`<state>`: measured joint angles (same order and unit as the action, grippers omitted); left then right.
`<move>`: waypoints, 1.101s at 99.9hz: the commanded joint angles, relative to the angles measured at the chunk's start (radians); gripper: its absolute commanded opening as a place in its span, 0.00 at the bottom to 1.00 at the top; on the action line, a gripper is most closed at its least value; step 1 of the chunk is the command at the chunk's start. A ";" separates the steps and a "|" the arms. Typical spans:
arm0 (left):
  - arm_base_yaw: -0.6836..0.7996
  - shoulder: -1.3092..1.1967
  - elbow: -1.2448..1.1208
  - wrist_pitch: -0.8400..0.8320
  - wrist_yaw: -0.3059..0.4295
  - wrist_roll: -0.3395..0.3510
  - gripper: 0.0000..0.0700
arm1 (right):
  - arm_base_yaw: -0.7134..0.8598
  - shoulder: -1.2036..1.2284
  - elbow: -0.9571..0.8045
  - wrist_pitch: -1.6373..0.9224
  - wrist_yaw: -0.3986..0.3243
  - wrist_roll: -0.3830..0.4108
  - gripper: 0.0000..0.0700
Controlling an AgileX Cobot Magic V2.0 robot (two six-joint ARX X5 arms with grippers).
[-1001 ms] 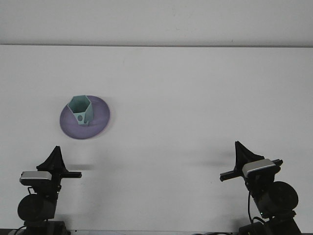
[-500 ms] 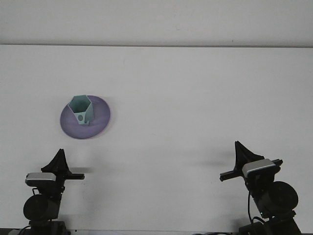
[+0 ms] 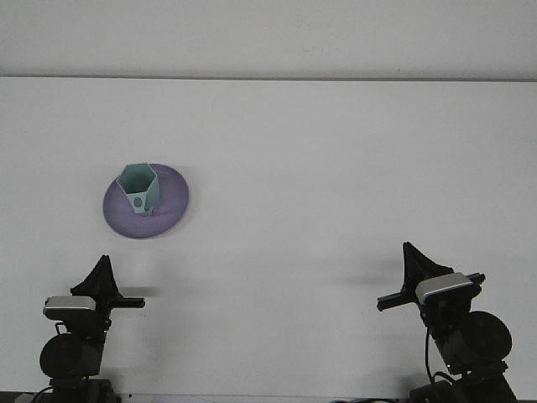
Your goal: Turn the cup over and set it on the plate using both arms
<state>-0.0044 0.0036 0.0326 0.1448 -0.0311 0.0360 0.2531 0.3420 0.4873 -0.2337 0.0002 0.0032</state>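
Note:
A pale green hexagonal cup [image 3: 138, 189] stands upright, mouth up, on the purple plate [image 3: 170, 200] at the left of the white table. My left gripper [image 3: 102, 273] sits low at the front left, well in front of the plate, its dark fingers drawn together to a point with nothing in them. At the front right, far from the cup, my right gripper [image 3: 413, 259] also comes to a shut point and holds nothing.
The white table [image 3: 336, 168] stretches back to a far edge near the top of the view. Both arm bases and their wrist cameras stand at the front edge.
The left arm drew back and down towards the front edge during the first half second, then stayed still. The right arm, cup and plate have not moved.

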 commanded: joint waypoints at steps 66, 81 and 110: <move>-0.001 0.000 -0.019 0.014 -0.006 0.004 0.02 | -0.221 -0.341 -0.435 0.143 -0.064 -0.252 0.02; -0.001 0.000 -0.019 0.014 -0.006 0.004 0.02 | -0.223 -0.341 -0.475 0.153 -0.072 -0.248 0.02; -0.001 0.000 -0.019 0.013 -0.006 0.004 0.02 | -0.222 -0.341 -0.475 0.189 -0.072 -0.255 0.02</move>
<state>-0.0044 0.0036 0.0326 0.1478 -0.0311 0.0360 0.0319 0.0006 0.0151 -0.0544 -0.0723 -0.2466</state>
